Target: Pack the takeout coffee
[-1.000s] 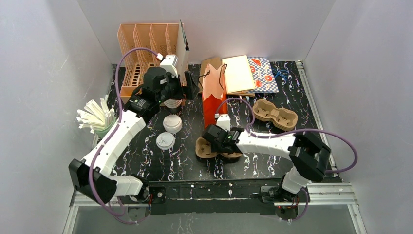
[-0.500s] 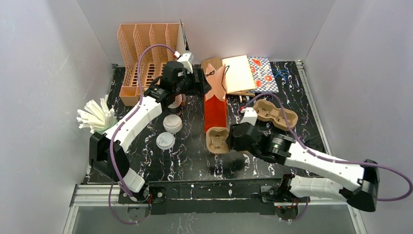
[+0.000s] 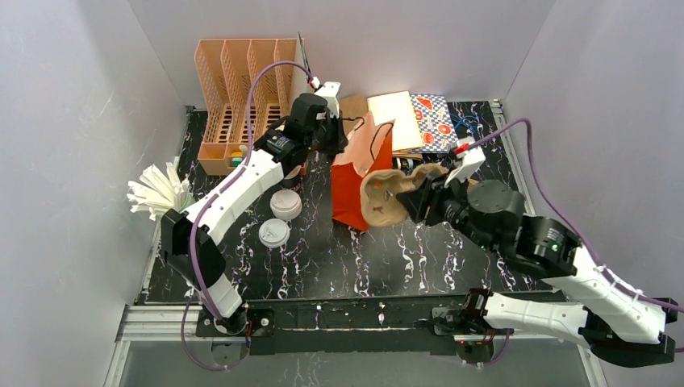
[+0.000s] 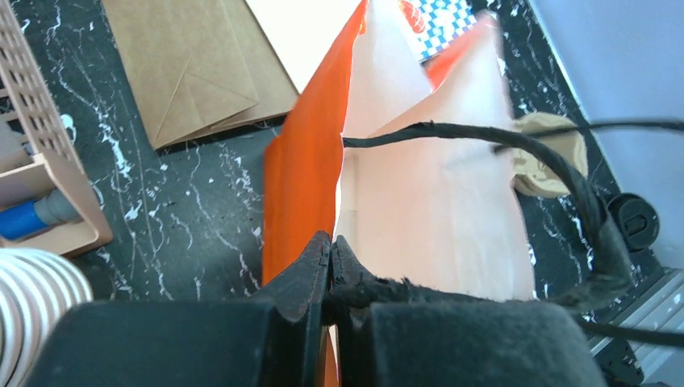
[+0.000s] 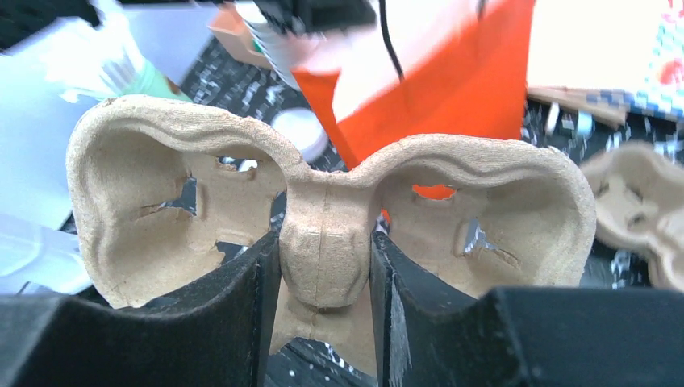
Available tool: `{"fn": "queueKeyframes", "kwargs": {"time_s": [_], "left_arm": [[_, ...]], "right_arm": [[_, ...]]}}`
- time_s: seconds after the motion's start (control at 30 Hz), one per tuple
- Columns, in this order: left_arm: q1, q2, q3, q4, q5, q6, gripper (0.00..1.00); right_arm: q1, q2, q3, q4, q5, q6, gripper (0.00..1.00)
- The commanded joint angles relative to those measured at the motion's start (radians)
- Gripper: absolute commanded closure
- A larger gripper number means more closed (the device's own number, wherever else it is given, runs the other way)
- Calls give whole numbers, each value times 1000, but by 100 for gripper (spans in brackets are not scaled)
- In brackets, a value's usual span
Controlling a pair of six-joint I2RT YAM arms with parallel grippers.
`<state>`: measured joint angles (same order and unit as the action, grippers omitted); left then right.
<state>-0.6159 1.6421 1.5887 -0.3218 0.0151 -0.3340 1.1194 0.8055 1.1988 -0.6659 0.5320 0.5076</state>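
Pinching the rim of the orange paper bag (image 3: 352,190), my left hand (image 4: 329,260) has its fingers pressed together on the bag's side wall, beside the black cord handle (image 4: 452,133). My right hand (image 5: 324,256) grips a moulded pulp cup carrier (image 3: 384,198) by its middle ridge, one finger on each side. It holds the carrier tilted on edge above the bench (image 3: 323,260), just beside the bag. White lids lie on the bench left of the bag, apart from both hands.
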Motion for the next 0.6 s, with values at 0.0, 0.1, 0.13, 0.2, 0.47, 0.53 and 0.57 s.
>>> {"fn": "queueKeyframes", "kwargs": {"time_s": [0.0,0.1,0.13,0.2,0.47,0.53,0.57], "left_arm": [[-1,-98,34,-124,42,55,100],[-1,-159,23,-180,60,79,100],[-1,-181,18,-195,60,88,100],[-1,-224,2,-218,60,104,100],[-1,-318,-33,-276,121,133,100],[-1,-325,-50,-280,138,131,100],[-1,-328,-59,-280,142,131,100]], "right_arm": [[0,66,183,21,-114,-160,54],[0,112,273,50,-208,-213,54],[0,125,298,64,-237,-225,54],[0,150,349,91,-300,-241,54],[0,330,562,150,-520,-273,55],[-1,369,603,158,-571,-274,55],[0,387,619,161,-580,-273,55]]}}
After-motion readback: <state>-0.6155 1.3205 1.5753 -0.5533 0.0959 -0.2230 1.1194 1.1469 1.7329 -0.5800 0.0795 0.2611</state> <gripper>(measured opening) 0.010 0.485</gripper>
